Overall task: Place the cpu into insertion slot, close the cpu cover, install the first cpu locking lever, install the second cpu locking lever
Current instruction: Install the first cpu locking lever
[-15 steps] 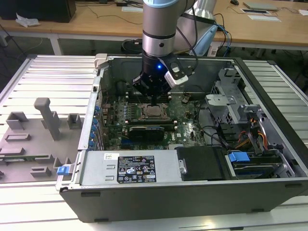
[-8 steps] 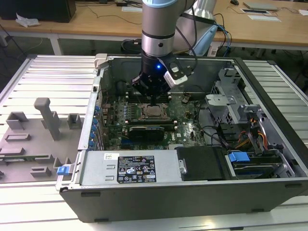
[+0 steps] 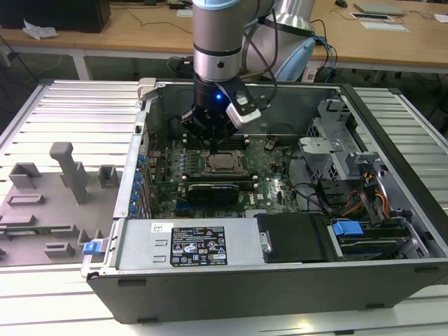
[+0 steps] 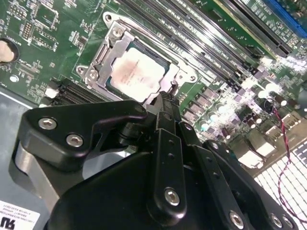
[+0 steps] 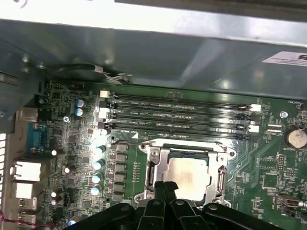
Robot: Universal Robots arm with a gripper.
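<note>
My tool, tips together and empty, hovers at the cpu cover edge over the seated cpu; I'd press gently, squarely.

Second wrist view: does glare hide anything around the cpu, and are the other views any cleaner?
Second wrist view: harsh glare whites out part of the memory slots; the cpu top has a bright sheen but still reads. First wrist view: overexposed case wall, cpu evenly lit. Exterior view: even light, cpu in shade.
</note>
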